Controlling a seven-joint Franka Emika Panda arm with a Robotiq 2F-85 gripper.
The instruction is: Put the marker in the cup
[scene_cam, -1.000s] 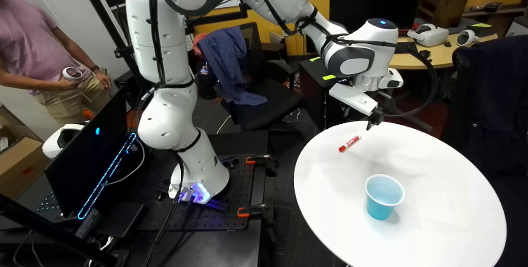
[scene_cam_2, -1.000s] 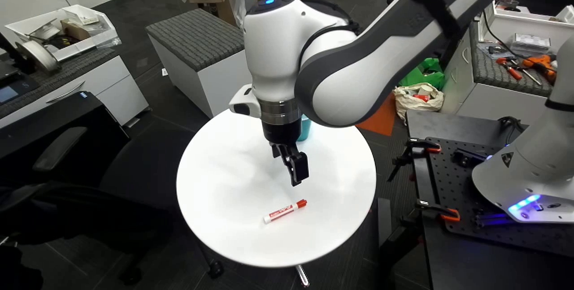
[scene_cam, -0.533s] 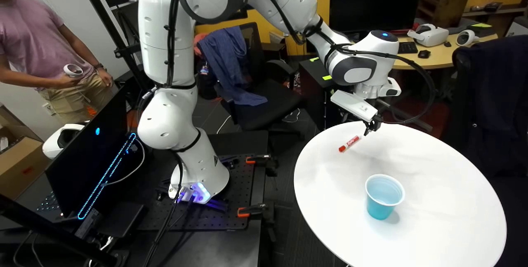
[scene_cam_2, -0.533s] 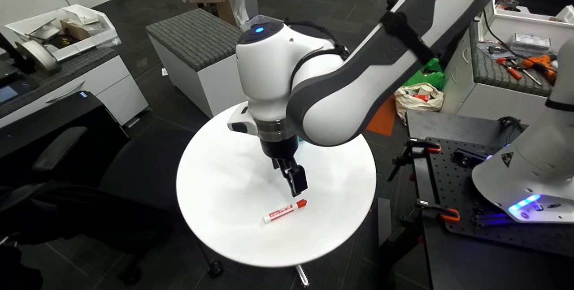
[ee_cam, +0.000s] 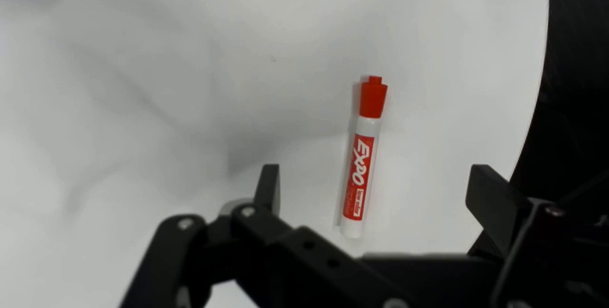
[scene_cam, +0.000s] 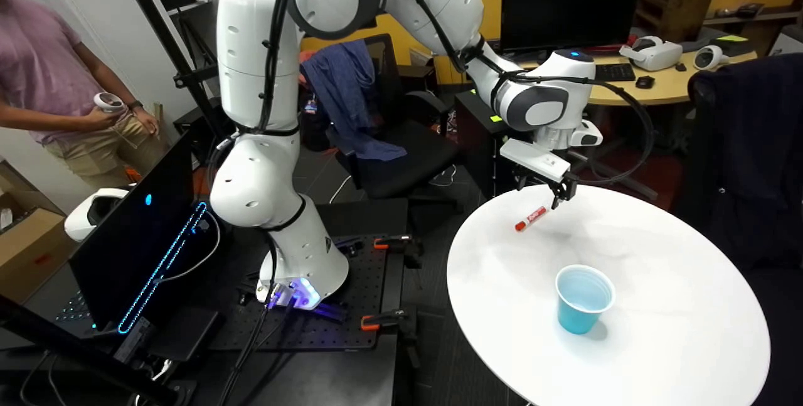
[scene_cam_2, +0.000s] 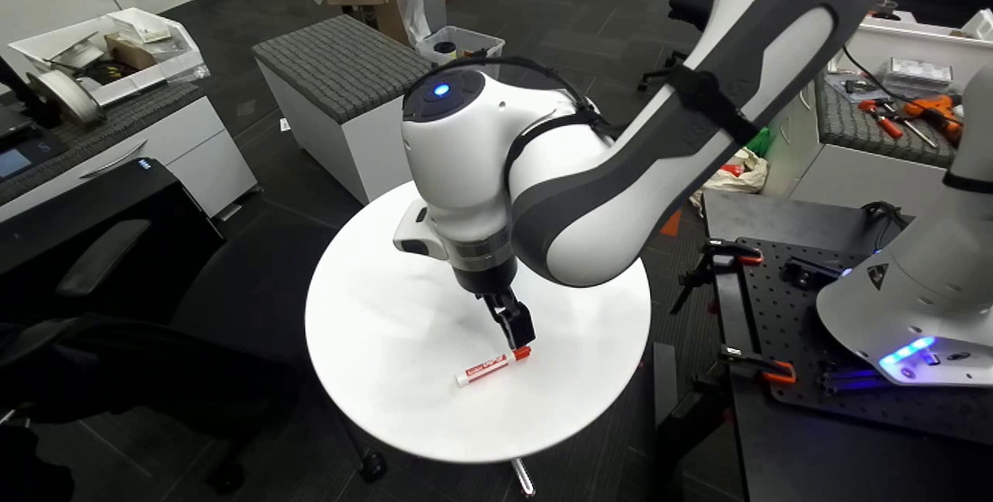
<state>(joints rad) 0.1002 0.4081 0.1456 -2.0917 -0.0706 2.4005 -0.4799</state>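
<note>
The marker, white with a red cap and a red label, lies flat on the white round table. It shows in both exterior views [scene_cam: 531, 219] [scene_cam_2: 492, 368] and in the wrist view [ee_cam: 361, 165]. My gripper [ee_cam: 373, 172] is open, with the marker between its fingers in the wrist view, nearer the left finger. In both exterior views the gripper [scene_cam: 541, 194] [scene_cam_2: 509, 327] is low above the table beside the marker, holding nothing. The light blue cup [scene_cam: 581, 307] stands upright on the table in an exterior view. The arm hides it in an exterior view.
The white round table [scene_cam: 677, 324] carries the marker and cup; its edge [ee_cam: 537, 89] lies close to the right finger. A black chair [scene_cam: 401, 149] stands behind it. The robot's black base table [scene_cam_2: 822, 424] with orange clamps [scene_cam_2: 778, 372] is beside it.
My gripper has come down towards the table and closer to the marker's side. The arm has lowered with it. The marker and cup have not moved.
</note>
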